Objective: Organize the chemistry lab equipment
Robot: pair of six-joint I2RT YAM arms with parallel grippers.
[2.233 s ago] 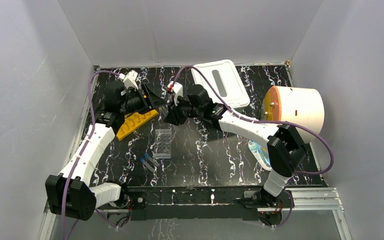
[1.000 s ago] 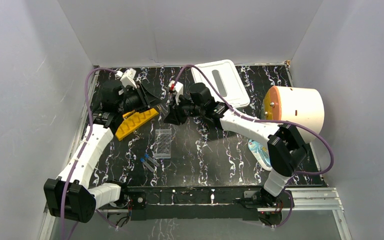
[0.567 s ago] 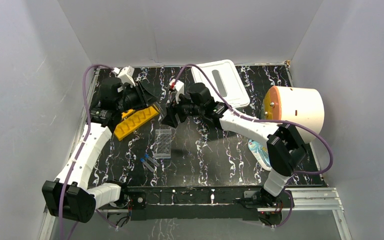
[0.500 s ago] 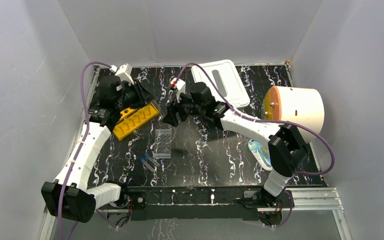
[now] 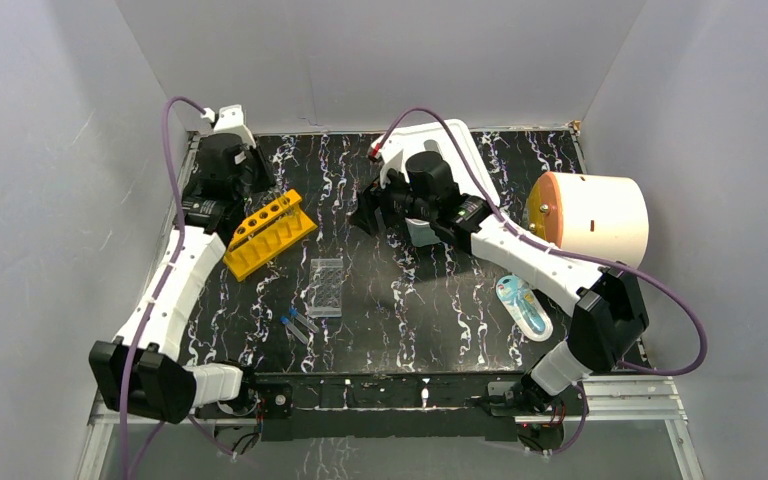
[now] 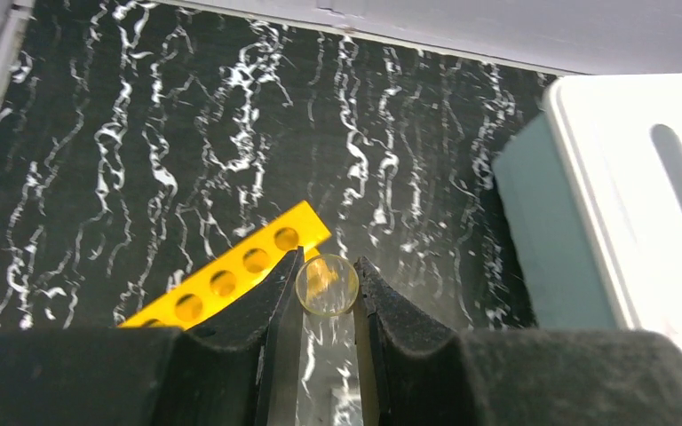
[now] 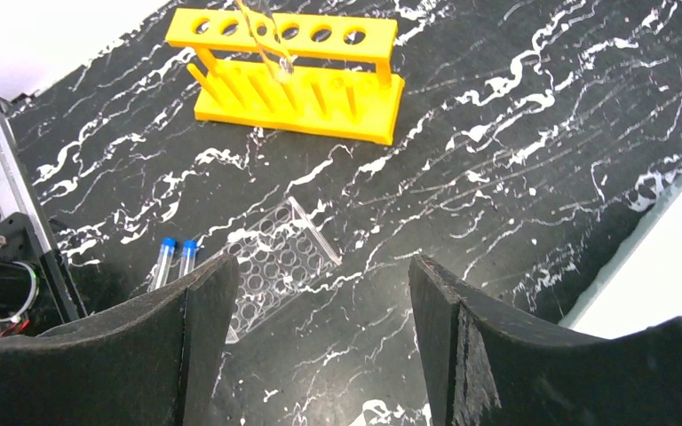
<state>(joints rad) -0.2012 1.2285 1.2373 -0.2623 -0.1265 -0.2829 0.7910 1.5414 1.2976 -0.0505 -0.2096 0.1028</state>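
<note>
Clear tube (image 6: 327, 286), pinched in your left tool (image 6: 328, 266), hangs just above the yellow rack (image 6: 231, 282), so you look to be loading it: centre it over a hole and lower it straight, with your right tool (image 7: 320, 271) spread and empty, well apart from the rack.

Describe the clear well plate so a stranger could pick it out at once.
On the black marbled table, find the yellow rack on the left side. Just right of it and nearer the arm bases lies the well plate, flat, with two blue-capped tubes nearer still. It alone is a clear rectangle gridded with round wells.
</note>
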